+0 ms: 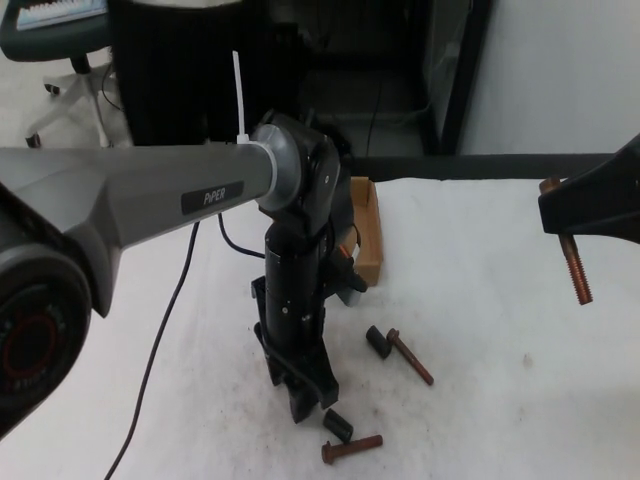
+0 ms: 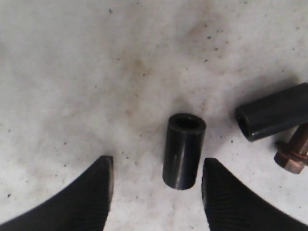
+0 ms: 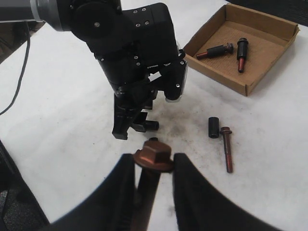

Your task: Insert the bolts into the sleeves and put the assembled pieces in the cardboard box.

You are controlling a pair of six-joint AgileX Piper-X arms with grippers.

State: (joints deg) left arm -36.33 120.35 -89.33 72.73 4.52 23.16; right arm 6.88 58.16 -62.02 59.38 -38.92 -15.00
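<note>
Sleeves lie loose on the stained white bench (image 1: 480,400), and the near sleeve (image 2: 184,150) sits directly between the fingers of the left gripper (image 2: 158,166). That gripper points down at the bench with its jaws wide apart. One finger (image 2: 226,197) stands just beside the sleeve with a thin strip of bench showing between them, and the other finger (image 2: 91,197) is farther off, so nothing is gripped. The sleeve's open bore shows at the end away from the fingers.

Just beside it lies a second sleeve (image 2: 274,118), with the head of a loose bolt (image 2: 292,154) close against it. In the high view this pair lies near the left gripper's tips.

The right gripper (image 3: 154,161) is raised off the bench at the right side, well apart from the left arm. Its fingers are closed on a held bolt (image 1: 575,262), clamped just under the hexagonal head, with the threaded shank hanging down.

Between the two grippers, on the bench, a far sleeve (image 3: 213,127) lies just beside another bolt (image 3: 226,149).

The cardboard box (image 3: 219,72) sits beyond the left arm, farther from the camera in the high view. Inside it lie two assembled pieces, one (image 3: 215,50) next to the other (image 3: 241,54).
</note>
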